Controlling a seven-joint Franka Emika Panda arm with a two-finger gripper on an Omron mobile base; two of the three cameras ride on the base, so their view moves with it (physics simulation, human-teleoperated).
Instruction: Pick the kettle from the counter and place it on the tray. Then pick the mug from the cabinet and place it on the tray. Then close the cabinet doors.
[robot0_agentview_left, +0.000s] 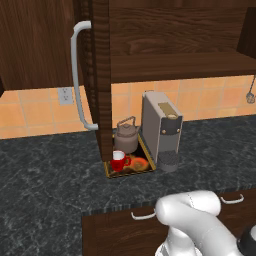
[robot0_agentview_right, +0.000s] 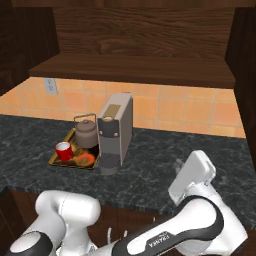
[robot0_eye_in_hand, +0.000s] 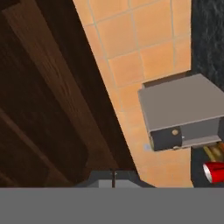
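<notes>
kettle (robot0_agentview_left: 127, 136) and red mug (robot0_agentview_left: 118, 160) both sit on the tray (robot0_agentview_left: 131, 171), left of the coffee machine (robot0_agentview_left: 161, 130); cabinet door (robot0_agentview_left: 99, 75) hangs open; gripper (robot0_eye_in_hand: 113, 179) fingers pinched together, holding nothing

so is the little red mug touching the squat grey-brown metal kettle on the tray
Apart. The right base view shows the red mug in front of the squat grey-brown kettle, tray surface visible between them.

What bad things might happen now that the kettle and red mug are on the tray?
1. The left cabinet door stands open, edge-on high above the kettle and mug; swinging it would pass over them.
2. The mug sits near the tray edge and might tip off.
3. The shut tool could slip off the door.
</notes>
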